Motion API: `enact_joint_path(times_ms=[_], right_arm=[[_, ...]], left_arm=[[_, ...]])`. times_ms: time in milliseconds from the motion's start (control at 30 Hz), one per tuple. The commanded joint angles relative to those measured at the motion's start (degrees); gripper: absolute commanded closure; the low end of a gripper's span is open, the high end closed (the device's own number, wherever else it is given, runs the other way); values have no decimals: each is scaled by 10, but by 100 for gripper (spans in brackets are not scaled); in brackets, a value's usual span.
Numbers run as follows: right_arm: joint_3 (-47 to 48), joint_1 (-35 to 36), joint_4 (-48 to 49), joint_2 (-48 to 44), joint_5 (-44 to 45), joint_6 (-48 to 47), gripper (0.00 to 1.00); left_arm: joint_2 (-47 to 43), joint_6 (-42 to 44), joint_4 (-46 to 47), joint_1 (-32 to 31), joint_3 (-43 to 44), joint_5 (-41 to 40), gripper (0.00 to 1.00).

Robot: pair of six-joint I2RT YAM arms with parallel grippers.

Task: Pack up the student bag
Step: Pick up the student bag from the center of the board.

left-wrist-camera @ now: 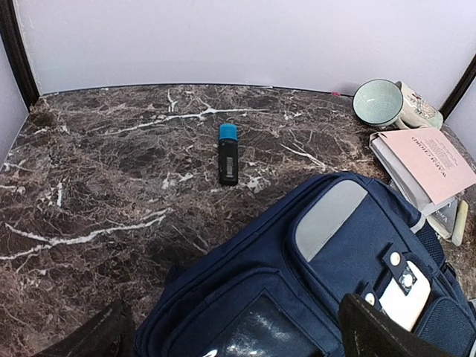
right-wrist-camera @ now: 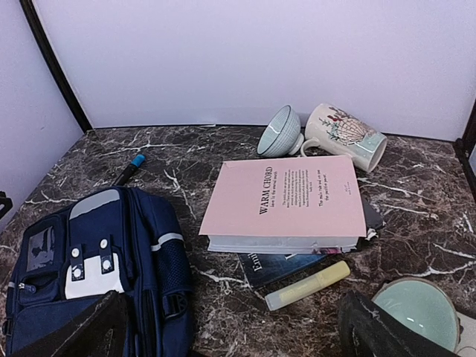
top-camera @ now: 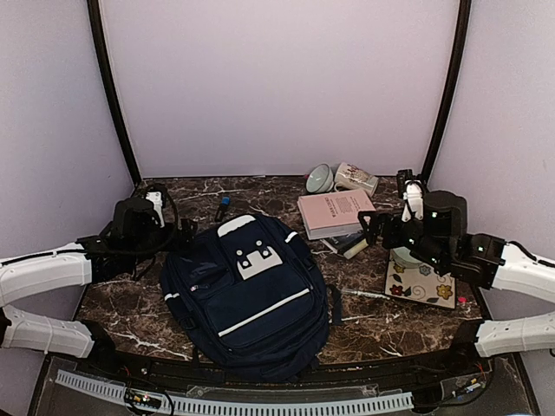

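Note:
The student bag (top-camera: 247, 295), navy with white trim and a white patch, lies flat at the table's near centre; it also shows in the left wrist view (left-wrist-camera: 335, 260) and the right wrist view (right-wrist-camera: 89, 253). My left gripper (top-camera: 185, 230) hovers open at the bag's upper left corner, its fingers (left-wrist-camera: 379, 331) spread wide over the bag's top with nothing between them. My right gripper (top-camera: 368, 227) is open to the right of the bag, near a pink book (right-wrist-camera: 286, 197) and a yellow highlighter (right-wrist-camera: 309, 285). It holds nothing.
A black marker with a blue cap (left-wrist-camera: 228, 155) lies behind the bag. A dark book (right-wrist-camera: 279, 264) sits under the pink one. A tipped bowl (right-wrist-camera: 281, 132) and mug (right-wrist-camera: 346, 135) lie at the back. A teal bowl (right-wrist-camera: 416, 312) rests on a floral notebook (top-camera: 422, 282); a pen (top-camera: 368, 295) is nearby.

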Motion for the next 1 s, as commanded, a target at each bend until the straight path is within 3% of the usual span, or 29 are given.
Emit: enact_joint_path(times_ms=[0, 167, 300, 667, 800, 967], right_arm=[[-9, 5, 22, -28, 36, 18, 1], [-33, 5, 37, -51, 29, 15, 1], [-48, 4, 63, -50, 31, 6, 1], [-25, -5, 35, -11, 62, 20, 1], [-31, -8, 22, -22, 32, 46, 1], [-24, -7, 7, -33, -26, 78, 1]], left_arm=[[-9, 37, 40, -3, -7, -11, 2], [1, 62, 35, -5, 4, 44, 6], [29, 113, 22, -104, 35, -31, 6], [141, 134, -8, -252, 156, 24, 9], [189, 130, -24, -294, 189, 56, 11], [258, 96, -79, -344, 258, 11, 13]])
